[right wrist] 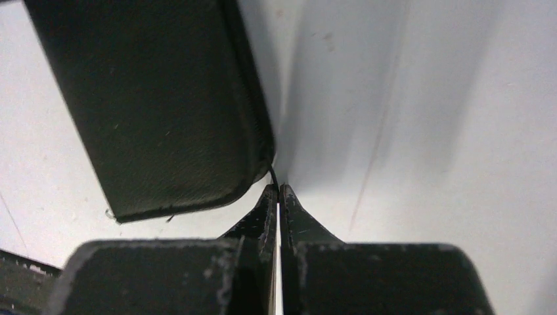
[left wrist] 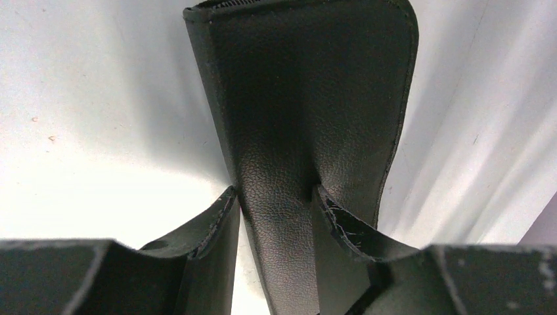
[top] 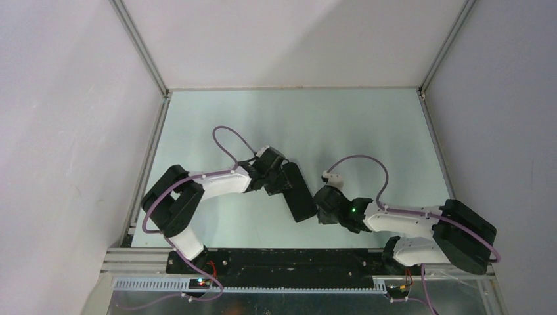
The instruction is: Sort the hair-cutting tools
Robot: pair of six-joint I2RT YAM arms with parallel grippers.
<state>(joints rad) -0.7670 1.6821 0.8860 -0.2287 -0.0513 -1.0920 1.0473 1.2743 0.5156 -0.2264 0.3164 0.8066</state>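
- Middle of the top view: a black case (top: 299, 191) slants between both grippers.
- Left gripper (left wrist: 274, 197), partly open, clamps the case's upper-left end.
- Right gripper (right wrist: 278, 190), fully closed, has its tips at the case's lower-right corner.
- Hair-cutting tools: not visible in any view.

My left pincer (left wrist: 276, 197) clamped the black zip case (top: 299, 190) across one narrow end. Grained, stitched along its rim and round-cornered, it slanted from far left to near right over the middle of the table (top: 368, 131). My right pincer (right wrist: 278, 191) pinched a thin black strand (right wrist: 272, 174) at its near corner.
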